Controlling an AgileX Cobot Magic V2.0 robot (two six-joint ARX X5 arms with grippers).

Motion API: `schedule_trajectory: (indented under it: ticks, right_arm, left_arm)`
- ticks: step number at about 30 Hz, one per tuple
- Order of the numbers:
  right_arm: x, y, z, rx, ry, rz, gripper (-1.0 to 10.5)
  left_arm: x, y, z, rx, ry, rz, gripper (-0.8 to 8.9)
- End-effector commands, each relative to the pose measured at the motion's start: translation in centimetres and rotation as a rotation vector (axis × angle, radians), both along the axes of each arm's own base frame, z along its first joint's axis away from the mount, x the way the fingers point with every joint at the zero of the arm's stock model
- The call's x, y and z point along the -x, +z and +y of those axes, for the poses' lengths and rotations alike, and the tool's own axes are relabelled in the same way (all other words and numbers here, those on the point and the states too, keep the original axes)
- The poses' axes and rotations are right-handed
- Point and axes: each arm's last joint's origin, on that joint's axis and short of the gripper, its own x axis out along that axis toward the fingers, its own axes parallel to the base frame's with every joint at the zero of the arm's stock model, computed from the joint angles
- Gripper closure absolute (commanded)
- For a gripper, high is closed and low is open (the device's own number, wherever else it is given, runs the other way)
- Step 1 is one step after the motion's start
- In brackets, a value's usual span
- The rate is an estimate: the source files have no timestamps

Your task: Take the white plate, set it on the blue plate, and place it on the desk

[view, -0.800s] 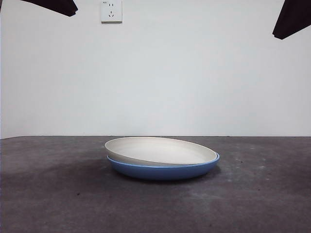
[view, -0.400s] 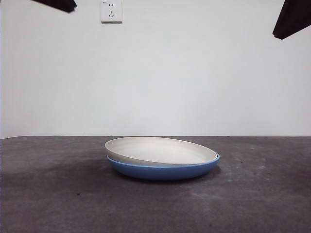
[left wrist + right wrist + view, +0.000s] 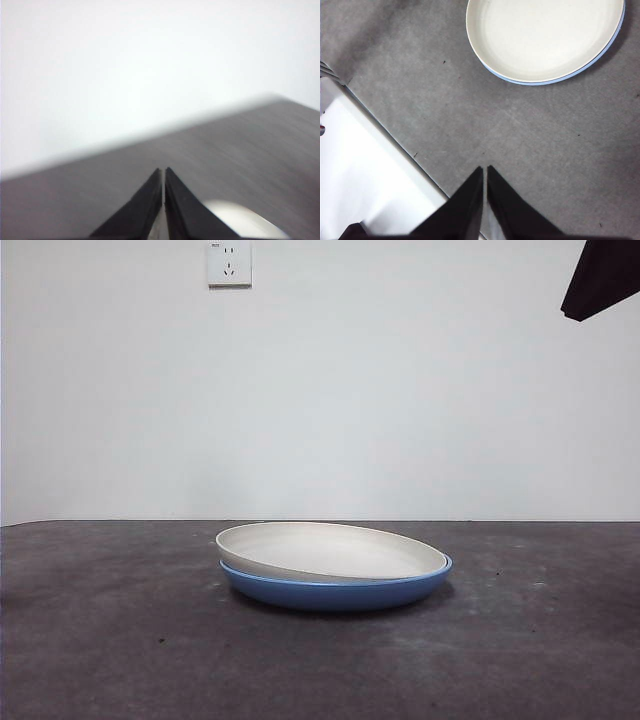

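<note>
The white plate [image 3: 330, 550] lies nested in the blue plate [image 3: 335, 593] in the middle of the desk [image 3: 120, 640], tilted slightly so its left rim sits higher. The right wrist view looks down on the white plate [image 3: 544, 37], with only a thin crescent of the blue plate [image 3: 555, 82] showing along one side. My right gripper [image 3: 484, 170] is shut, empty and high above the desk, well clear of the plates. My left gripper [image 3: 164, 171] is shut and empty too, raised, with a blurred piece of the white plate [image 3: 245, 222] beside its jaws.
A white wall with a socket [image 3: 229, 262] stands behind the desk. A black arm tip [image 3: 603, 278] shows at the top right corner of the front view. The desk's edge and a white surface [image 3: 365, 165] beyond it lie near my right gripper.
The black arm tip at the top left corner of the front view has withdrawn upward out of view. The plates and the right arm tip have not moved.
</note>
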Motion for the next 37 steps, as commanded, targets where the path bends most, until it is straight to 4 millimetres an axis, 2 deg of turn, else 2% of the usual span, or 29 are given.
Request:
schedule_trajectory:
  ticks: [1, 4, 9, 13, 19, 25, 37]
  right_arm:
    - [-0.2, 0.4, 0.2, -0.006, 0.015, -0.022, 9.4]
    - [-0.2, 0.4, 0.2, -0.006, 0.015, -0.023, 9.4]
    - [-0.2, 0.4, 0.2, -0.006, 0.015, -0.022, 9.4]
    - [-0.2, 0.4, 0.2, -0.006, 0.015, -0.023, 9.4]
    - [-0.2, 0.4, 0.2, -0.007, 0.015, -0.022, 9.4]
    - [-0.2, 0.4, 0.2, -0.006, 0.015, -0.023, 9.4]
    - [-0.2, 0.4, 0.2, -0.006, 0.015, -0.022, 9.4]
  left_arm:
    - [1.2, -0.8, 1.1, 0.001, 0.159, -0.106, 8.04]
    - [2.4, -3.1, 2.0, 0.009, 0.31, -0.137, 8.04]
    - [2.9, -8.0, 2.6, 0.003, 0.438, -0.081, 8.04]
    - [2.9, -11.8, 2.7, 0.002, 0.46, -0.032, 8.04]
    - [2.8, -16.4, 2.8, 0.029, 0.47, 0.033, 8.03]
    - [2.8, -19.1, 2.8, 0.046, 0.471, 0.077, 8.04]
    - [2.7, -22.2, 2.8, 0.039, 0.472, 0.113, 8.04]
